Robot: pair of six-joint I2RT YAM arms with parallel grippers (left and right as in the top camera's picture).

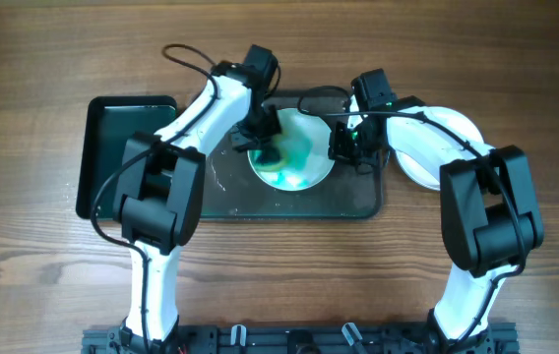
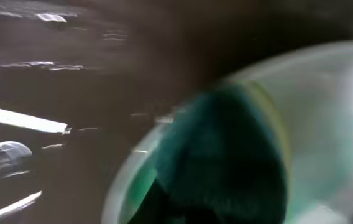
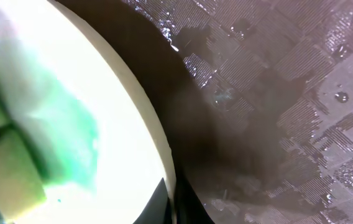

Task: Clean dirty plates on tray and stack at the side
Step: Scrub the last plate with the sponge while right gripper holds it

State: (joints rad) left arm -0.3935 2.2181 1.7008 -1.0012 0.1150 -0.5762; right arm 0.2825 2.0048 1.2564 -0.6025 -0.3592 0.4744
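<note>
A white plate (image 1: 309,169) smeared with teal-green lies on the dark tray (image 1: 289,202). My left gripper (image 1: 265,144) is shut on a green sponge (image 1: 272,155) and presses it onto the plate's left part. In the blurred left wrist view the sponge (image 2: 226,162) covers part of the plate (image 2: 332,124). My right gripper (image 1: 343,149) is shut on the plate's right rim. The right wrist view shows its fingers (image 3: 175,200) pinching the rim of the plate (image 3: 114,106), with the sponge (image 3: 9,171) at the far left. Another white plate (image 1: 409,165) lies right of the tray, partly under my right arm.
A smaller, deeper black tray (image 1: 112,147) stands left of the big tray, with nothing in it that I can see. The big tray's surface is wet, with droplets (image 3: 276,93). Wooden table lies all around.
</note>
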